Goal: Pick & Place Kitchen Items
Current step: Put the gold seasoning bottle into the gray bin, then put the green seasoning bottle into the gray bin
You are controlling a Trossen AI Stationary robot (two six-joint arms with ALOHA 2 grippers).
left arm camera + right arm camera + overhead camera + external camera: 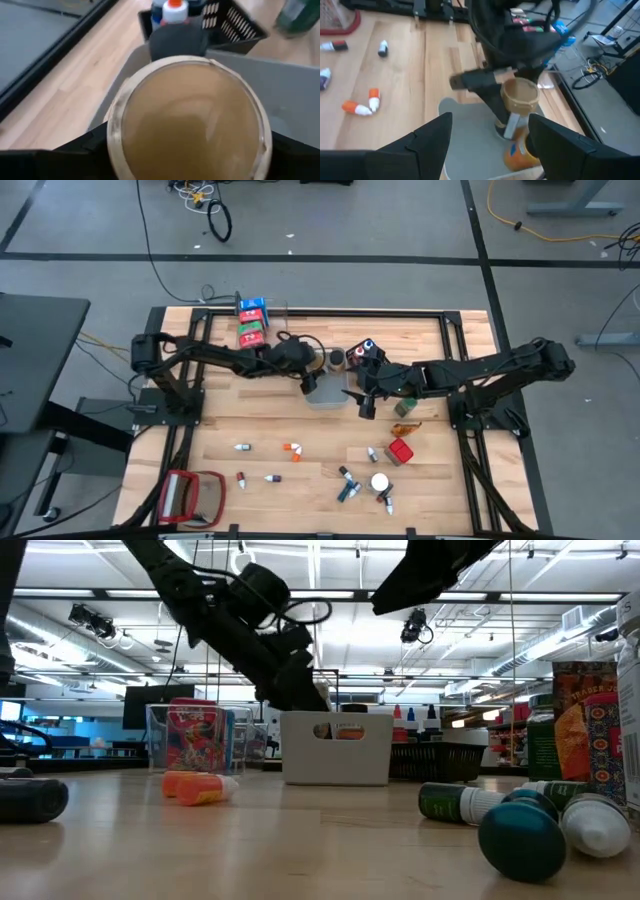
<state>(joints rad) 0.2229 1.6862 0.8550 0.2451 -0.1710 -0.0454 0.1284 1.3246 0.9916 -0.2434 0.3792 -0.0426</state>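
Note:
My left gripper is shut on a round tan jar above the grey bin. An orange jar lies inside that bin. My right gripper hangs open just right of the bin, touching nothing. Small bottles, a red carton and a white-topped jar lie on the near half of the table. The clear bin holds blue and red cartons. My left gripper pinches the tan jar by its round side wall, one finger on each side. The fingers slant down from the table's left. The jar is lifted clear over the grey bin's inside, its flat face turned toward the wrist camera.
A black bin with bottles stands just right of the grey bin, close to both grippers. A red-framed flat object lies at the near left corner. A green item sits under the right arm. Bare wood shows left of the grey bin.

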